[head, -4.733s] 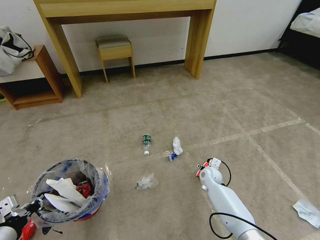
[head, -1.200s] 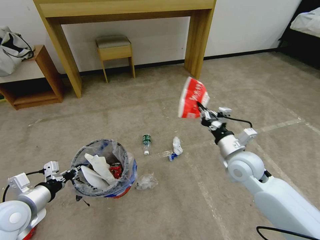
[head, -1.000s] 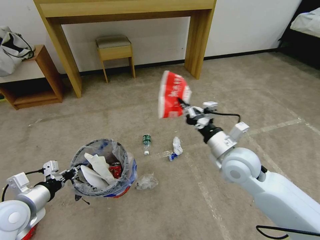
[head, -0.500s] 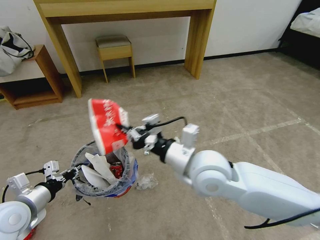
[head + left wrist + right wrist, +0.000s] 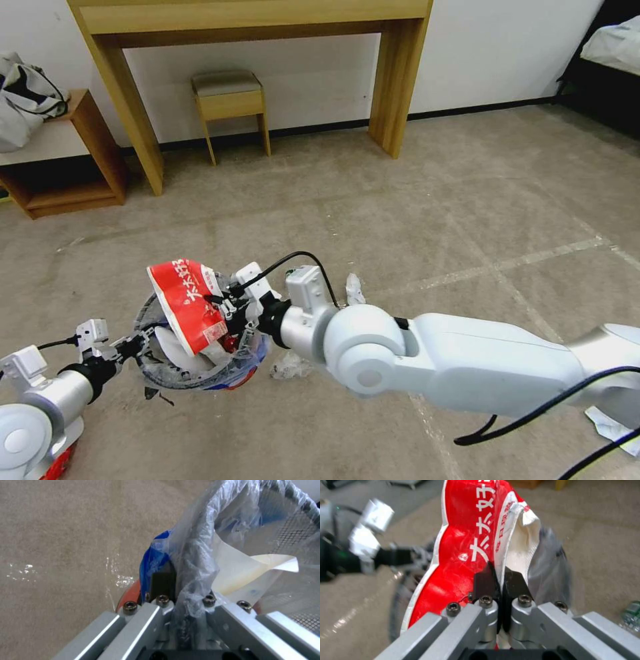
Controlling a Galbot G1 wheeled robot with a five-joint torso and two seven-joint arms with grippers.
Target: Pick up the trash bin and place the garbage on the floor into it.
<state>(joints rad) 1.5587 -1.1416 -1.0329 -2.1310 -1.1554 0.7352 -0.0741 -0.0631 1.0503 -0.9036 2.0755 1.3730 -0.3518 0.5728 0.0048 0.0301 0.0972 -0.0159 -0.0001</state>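
Left gripper (image 5: 137, 346): at roughly 8 o'clock in the head view, its fingers clamped on the near-left rim of the trash bin (image 5: 248, 365). The left wrist view confirms the grip, with the dark fingers (image 5: 162, 581) closed over the plastic-wrapped rim (image 5: 196, 555) and the bag liner (image 5: 233, 512) bunched between them.

Trash bin: held beside the left gripper, at about 8 o'clock from frame centre. Red base and blue-and-clear liner visible. White curled paper pieces lie inside; one shows in the left wrist view (image 5: 246, 570).

Red wrapper (image 5: 189, 305): directly over the bin's mouth, its lower end inside the rim line. White lettering on its face.

Right gripper (image 5: 217, 303): just at 3 o'clock of the wrapper, above the bin, the arm reaching in from 4 o'clock. Fingers pinched tight on the wrapper's edge; the right wrist view shows the dark pads (image 5: 485, 580) pressed together on the red sheet (image 5: 466, 542), with the bin rim (image 5: 553, 562) beyond.

Floor (image 5: 467, 220): beige carpet with whitish tape lines. On it, clear plastic (image 5: 288, 365) lies just beside the bin at 3 o'clock; crumpled white paper (image 5: 354, 289) lies beyond the right arm; a pale scrap (image 5: 610, 421) lies at 4 o'clock near the frame edge.
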